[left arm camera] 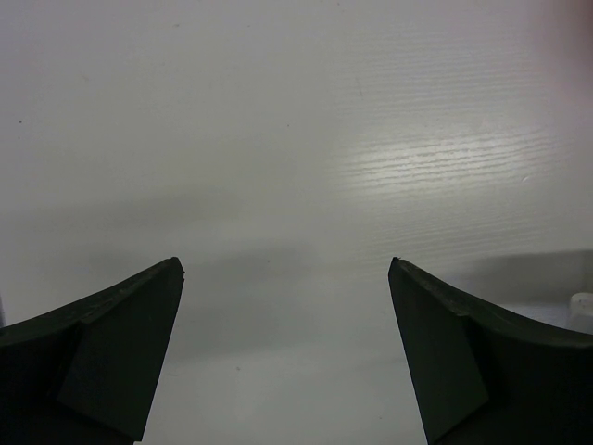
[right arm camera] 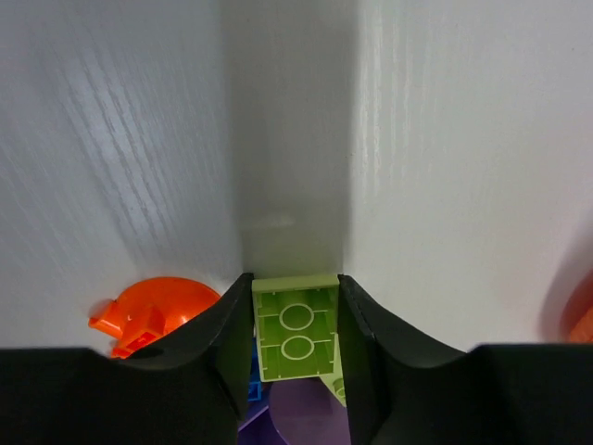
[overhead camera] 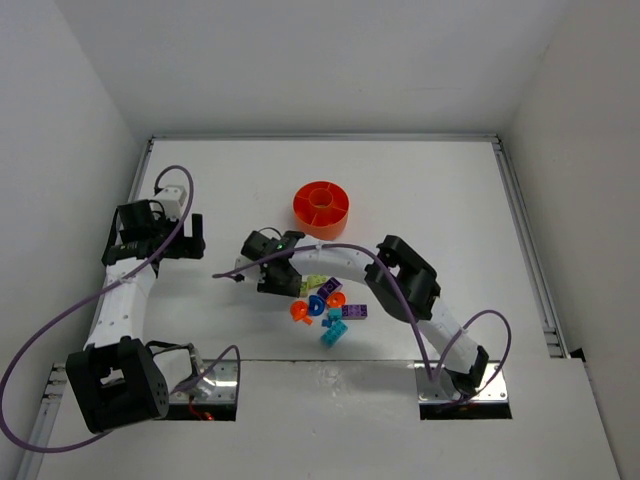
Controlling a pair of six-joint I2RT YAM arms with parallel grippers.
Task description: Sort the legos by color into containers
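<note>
My right gripper [right arm camera: 295,283] is shut on a lime green brick [right arm camera: 296,329], whose hollow underside faces the wrist camera. Behind it lie a round orange piece [right arm camera: 153,311], a purple piece [right arm camera: 306,413] and a sliver of blue brick [right arm camera: 252,380]. In the top view the right gripper [overhead camera: 285,278] is at the left edge of the lego pile: orange round pieces [overhead camera: 300,312], a blue brick [overhead camera: 316,305], purple bricks [overhead camera: 354,311], a cyan brick [overhead camera: 333,333] and another lime brick [overhead camera: 316,283]. The orange divided dish [overhead camera: 322,208] stands behind the pile. My left gripper [overhead camera: 190,235] is open and empty, far left.
The left wrist view shows only bare white table between the open left gripper [left arm camera: 287,269]. White walls close in the table on the left, back and right. A metal rail [overhead camera: 530,250] runs along the right edge.
</note>
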